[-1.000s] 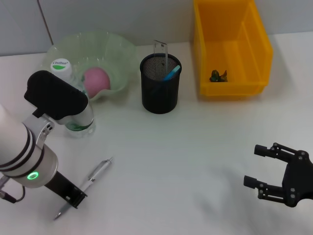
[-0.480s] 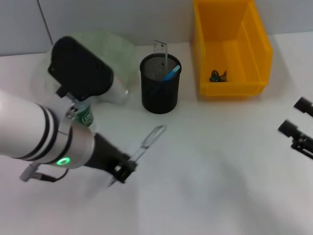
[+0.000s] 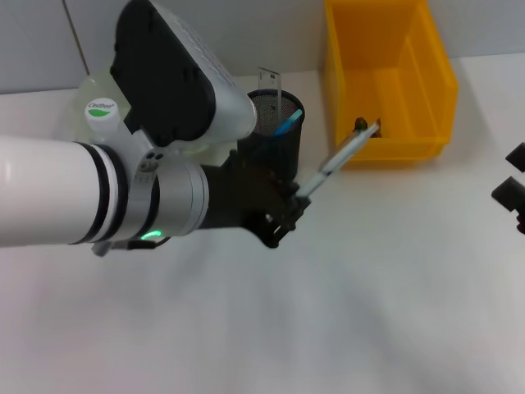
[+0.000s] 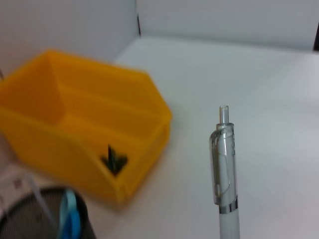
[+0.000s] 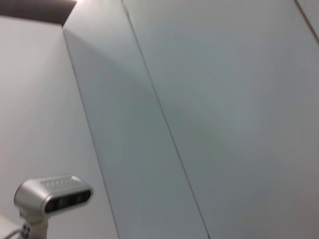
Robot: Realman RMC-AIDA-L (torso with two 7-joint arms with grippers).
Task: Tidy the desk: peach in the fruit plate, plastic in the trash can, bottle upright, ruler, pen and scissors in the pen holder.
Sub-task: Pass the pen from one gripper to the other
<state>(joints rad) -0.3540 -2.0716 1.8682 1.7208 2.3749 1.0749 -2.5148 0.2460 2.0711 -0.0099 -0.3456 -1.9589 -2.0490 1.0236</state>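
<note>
The table [image 3: 394, 287] is white and carries everything. The left arm [image 3: 74, 197] reaches across it from the left, hiding most of the plate [image 3: 82, 90] behind it. The yellow bin [image 3: 385, 82] stands at the far right, with a small dark scrap of plastic [image 3: 361, 125] lying on its floor near the front wall; the left wrist view shows the same scrap [image 4: 113, 160] inside the bin [image 4: 75, 134]. The black mesh holder [image 3: 279, 139] stands left of the bin, partly behind the arm, with a clear ruler [image 3: 271, 82] and a blue-handled item [image 3: 289, 123] standing in it. The bottle [image 3: 102, 115] stands upright at the far left, only its cap and shoulder showing beside the arm.

The left gripper [image 3: 283, 217] is raised in front of the holder, its jaws closed on the pen [image 3: 340, 160]. The pen slants up and to the right, its top end lying over the bin's front wall in the head view. In the left wrist view the pen [image 4: 224, 169] points upward, clip facing the camera.

The right gripper [image 3: 513, 193] is at the right edge, mostly cut off; I cannot tell how its jaws stand.
</note>
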